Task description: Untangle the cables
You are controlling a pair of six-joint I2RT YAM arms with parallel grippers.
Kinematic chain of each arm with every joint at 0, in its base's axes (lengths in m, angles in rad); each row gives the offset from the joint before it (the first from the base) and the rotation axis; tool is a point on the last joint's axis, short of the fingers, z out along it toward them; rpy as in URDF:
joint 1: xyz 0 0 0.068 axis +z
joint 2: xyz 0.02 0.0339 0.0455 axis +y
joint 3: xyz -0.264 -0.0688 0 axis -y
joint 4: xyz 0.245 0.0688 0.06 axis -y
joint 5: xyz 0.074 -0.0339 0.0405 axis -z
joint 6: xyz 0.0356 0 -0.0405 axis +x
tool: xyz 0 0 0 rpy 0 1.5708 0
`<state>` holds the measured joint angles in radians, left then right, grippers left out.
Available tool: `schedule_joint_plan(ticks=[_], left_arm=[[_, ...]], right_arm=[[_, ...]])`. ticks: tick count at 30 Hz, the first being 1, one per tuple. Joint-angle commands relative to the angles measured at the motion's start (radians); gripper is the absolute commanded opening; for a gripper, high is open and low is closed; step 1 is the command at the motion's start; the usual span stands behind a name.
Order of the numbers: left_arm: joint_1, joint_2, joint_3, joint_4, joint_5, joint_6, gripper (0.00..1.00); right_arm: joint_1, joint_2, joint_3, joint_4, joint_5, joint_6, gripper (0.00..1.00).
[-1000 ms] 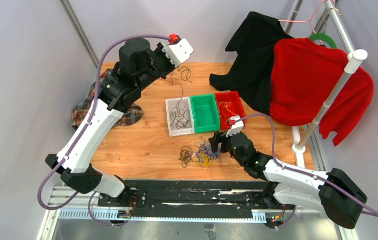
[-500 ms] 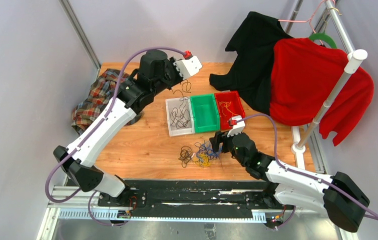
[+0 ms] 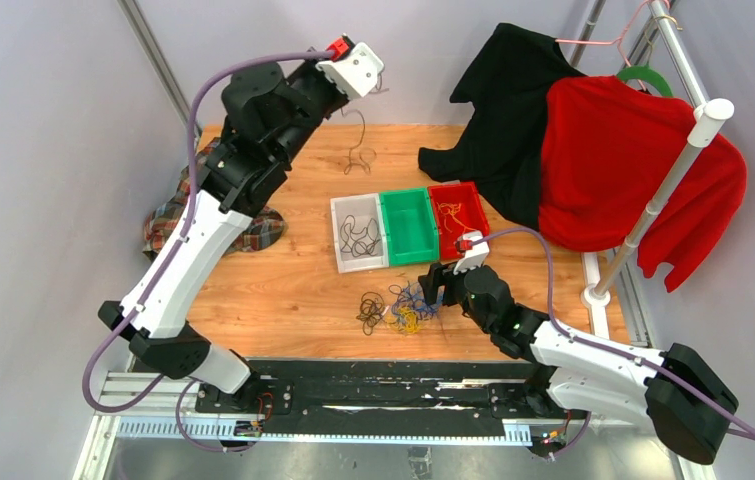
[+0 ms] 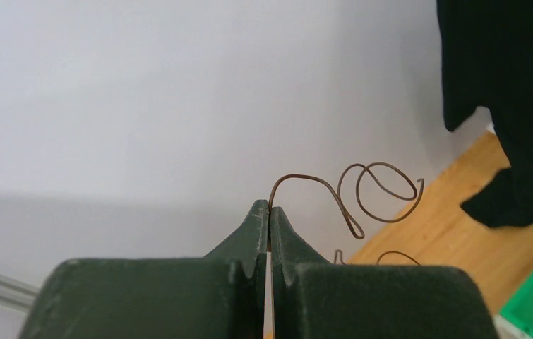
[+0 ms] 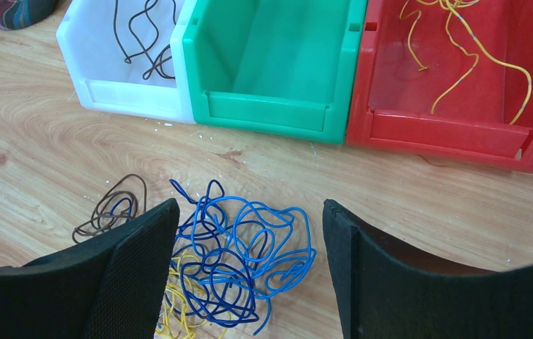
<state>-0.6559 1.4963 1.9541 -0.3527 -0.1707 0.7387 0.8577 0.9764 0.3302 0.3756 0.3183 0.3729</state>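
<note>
A clump of blue, yellow and dark cables (image 3: 400, 308) lies on the wooden table near the front; it shows in the right wrist view (image 5: 235, 261) too. My right gripper (image 5: 249, 275) is open just above the blue loops, jaws on either side. My left gripper (image 4: 269, 212) is shut on a dark brown cable (image 4: 362, 191) and holds it high at the back of the table; the cable (image 3: 358, 145) hangs below it. The white bin (image 3: 337, 210) holds dark cables, the red bin (image 3: 474, 190) holds yellow-orange ones, and the green bin (image 3: 423, 195) has none.
A plaid cloth (image 3: 168, 215) lies at the table's left edge. Black (image 3: 503, 110) and red (image 3: 623, 160) garments hang on a white rack (image 3: 668, 185) at the back right. Grey walls close the back.
My left gripper has risen and swung back left with the dark cable, lifting it away from above the white bin. The right arm has stayed almost still.
</note>
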Motion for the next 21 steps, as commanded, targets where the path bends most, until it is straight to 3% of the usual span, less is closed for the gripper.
schedule_joint_plan(ticks=[1,4,11,21], left_arm=[[0.004,-0.018,-0.019,0.125,-0.032,0.022,0.00],[0.004,-0.059,-0.104,0.142,-0.020,0.014,0.00],[0.004,-0.110,-0.241,0.007,0.012,-0.064,0.00],[0.006,-0.110,-0.484,0.048,-0.004,-0.052,0.00]], right_arm=[[-0.013,0.002,0.020,-0.002,-0.003,-0.004,0.74],[-0.013,0.001,0.019,-0.006,-0.005,-0.002,0.74],[-0.014,-0.001,0.019,-0.018,0.001,-0.009,0.74],[-0.014,0.001,0.017,-0.014,-0.003,-0.005,0.74]])
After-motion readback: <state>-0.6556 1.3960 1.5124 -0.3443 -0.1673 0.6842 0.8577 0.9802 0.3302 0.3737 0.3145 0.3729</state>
